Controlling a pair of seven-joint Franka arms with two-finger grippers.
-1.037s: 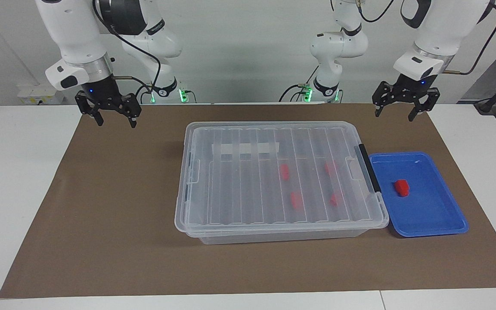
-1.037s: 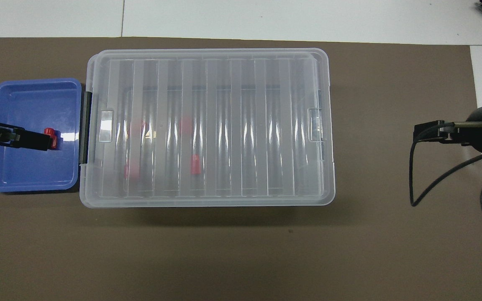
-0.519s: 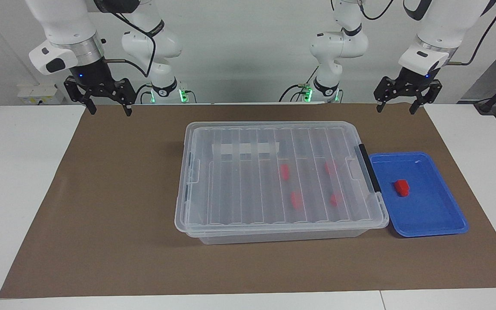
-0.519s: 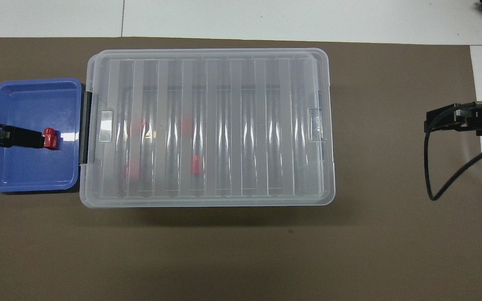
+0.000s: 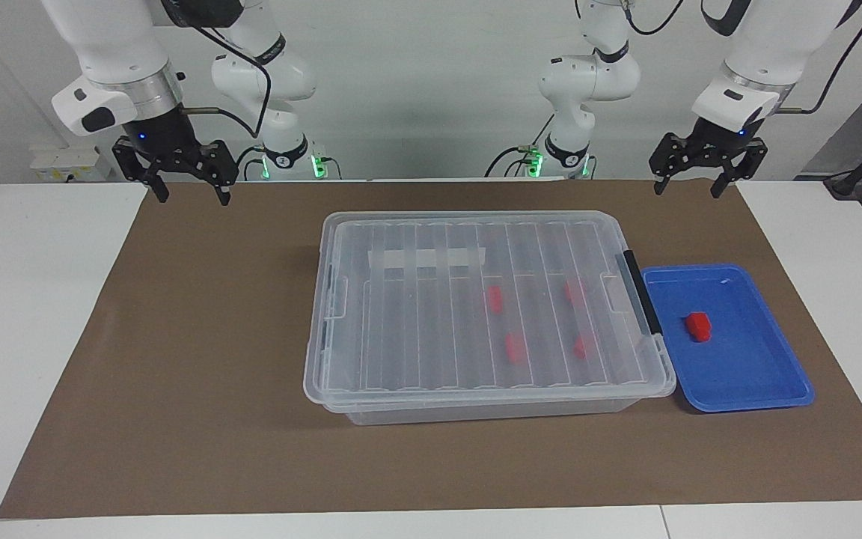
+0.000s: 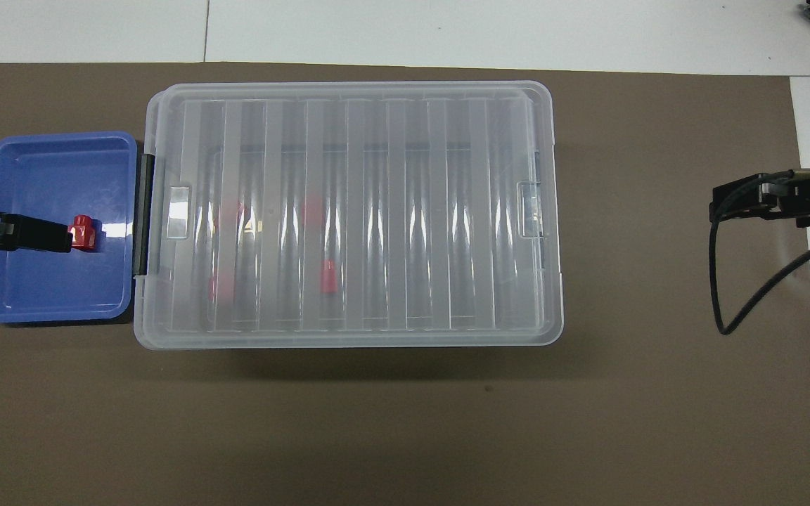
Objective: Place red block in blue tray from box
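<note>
red block (image 5: pixel 698 327) | in blue tray (image 5: pixel 768 374) | left end effector (image 5: pixel 689 188) raised well apart, released, empty

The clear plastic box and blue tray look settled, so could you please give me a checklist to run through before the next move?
1. Small red plastic block lies in the shallow blue plastic tray: ok.
2. Ribbed lid on the large clear plastic box: ok.
3. Four red blocks show through the lid, inside the box: ok.
4. Left gripper open, empty, raised above the brown mat: ok.
5. Right gripper open, empty, raised above the mat: ok.
6. Black clip latched: cannot tell.
</note>
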